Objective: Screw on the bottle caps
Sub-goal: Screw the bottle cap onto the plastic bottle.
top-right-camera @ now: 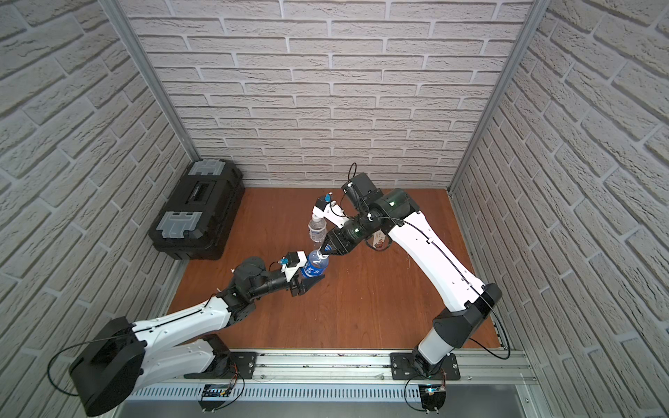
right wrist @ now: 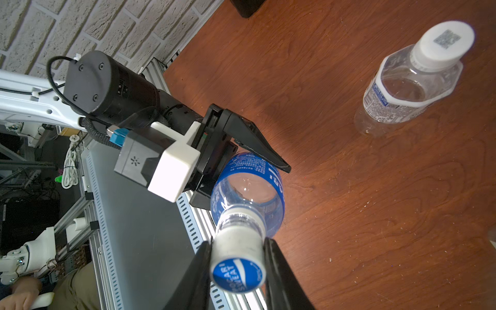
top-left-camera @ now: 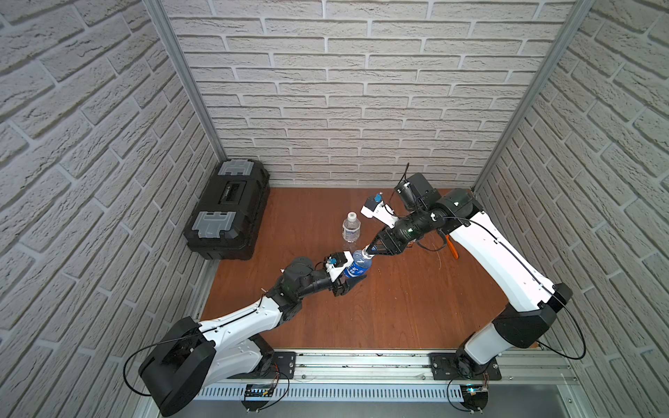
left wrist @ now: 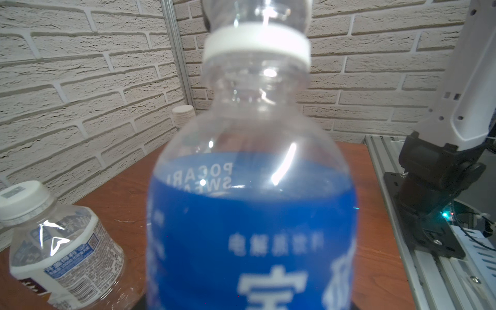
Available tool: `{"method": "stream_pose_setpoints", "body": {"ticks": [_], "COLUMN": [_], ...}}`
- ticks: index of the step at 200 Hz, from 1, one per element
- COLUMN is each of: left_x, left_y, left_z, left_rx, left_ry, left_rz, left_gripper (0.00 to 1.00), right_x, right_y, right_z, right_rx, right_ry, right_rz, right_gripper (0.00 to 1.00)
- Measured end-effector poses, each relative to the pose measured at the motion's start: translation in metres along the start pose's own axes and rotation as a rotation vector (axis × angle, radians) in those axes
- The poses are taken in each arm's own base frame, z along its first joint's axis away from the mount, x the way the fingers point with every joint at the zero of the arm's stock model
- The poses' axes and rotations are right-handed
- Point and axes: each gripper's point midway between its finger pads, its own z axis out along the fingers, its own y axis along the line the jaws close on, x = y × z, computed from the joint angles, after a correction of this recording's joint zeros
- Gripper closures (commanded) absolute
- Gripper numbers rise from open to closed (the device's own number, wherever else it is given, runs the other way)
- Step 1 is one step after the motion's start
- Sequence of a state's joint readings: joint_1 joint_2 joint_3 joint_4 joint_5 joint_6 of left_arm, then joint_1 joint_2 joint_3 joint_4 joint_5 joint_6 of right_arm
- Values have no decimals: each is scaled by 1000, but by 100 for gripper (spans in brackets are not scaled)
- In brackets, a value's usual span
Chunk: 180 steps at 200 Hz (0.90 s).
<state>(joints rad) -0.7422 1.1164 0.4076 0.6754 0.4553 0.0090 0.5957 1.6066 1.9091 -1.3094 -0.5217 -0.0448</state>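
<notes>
The blue-labelled bottle (top-left-camera: 356, 267) (top-right-camera: 314, 267) (left wrist: 252, 220) (right wrist: 248, 185) hangs tilted above the table. My left gripper (top-left-camera: 352, 275) (top-right-camera: 310, 275) is shut on its body. At the bottle's neck my right gripper (top-left-camera: 370, 250) (top-right-camera: 325, 249) (right wrist: 237, 249) is shut on the blue cap (right wrist: 237, 271), one finger on each side of its white skirt. A strip of clear neck shows between the cap and the bottle's white collar (left wrist: 256, 45). Behind them the white-labelled bottle (top-left-camera: 351, 228) (top-right-camera: 318, 231) (left wrist: 67, 255) (right wrist: 402, 94) stands upright on the table with a white cap (right wrist: 445, 40) (left wrist: 22, 196) on it. A brown-white labelled bottle (top-right-camera: 378, 240) is mostly hidden under the right arm.
A black toolbox (top-left-camera: 228, 210) (top-right-camera: 197, 210) sits at the table's back left. An orange-handled tool (top-left-camera: 452, 250) lies beside the right arm. An aluminium rail (top-left-camera: 362, 365) runs along the front edge.
</notes>
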Motion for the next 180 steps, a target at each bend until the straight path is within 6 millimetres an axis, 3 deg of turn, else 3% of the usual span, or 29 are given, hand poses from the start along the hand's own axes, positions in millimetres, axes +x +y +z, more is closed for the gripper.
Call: {"method": "stream_pose_setpoints", "body": {"ticks": [180], "left_x": [28], "left_y": [-14], "left_z": [8], "left_rx": [81], "left_ry": [138], "left_rz": [-33], "left_gripper": [39], "right_x": [25], "right_y": [-13], "right_z": [17], "right_rx": [23], "right_ry": [106], "right_rz": [-58], "right_gripper": [73]}}
